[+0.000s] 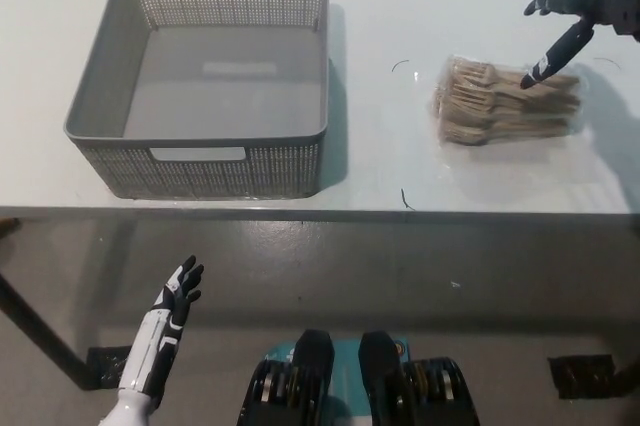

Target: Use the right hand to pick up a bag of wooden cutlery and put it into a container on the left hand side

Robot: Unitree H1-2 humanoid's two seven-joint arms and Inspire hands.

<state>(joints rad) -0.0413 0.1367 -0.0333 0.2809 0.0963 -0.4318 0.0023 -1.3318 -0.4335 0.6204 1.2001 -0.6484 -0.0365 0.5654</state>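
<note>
A clear bag of wooden cutlery (pixel 505 103) lies on the white table (pixel 400 16) to the right of the middle. My black right hand (pixel 575 16) hangs open over the bag's far right end, one finger pointing down at it and another stretched left; it holds nothing. The grey mesh basket (pixel 210 161) stands at the table's left with nothing in it. My white left hand (pixel 172 301) rests open below the table's front edge at the lower left.
The table's front edge (pixel 320 212) runs across the picture below the basket and the bag. Dark floor shows beneath it. Small dark marks (pixel 404 199) dot the tabletop near the bag.
</note>
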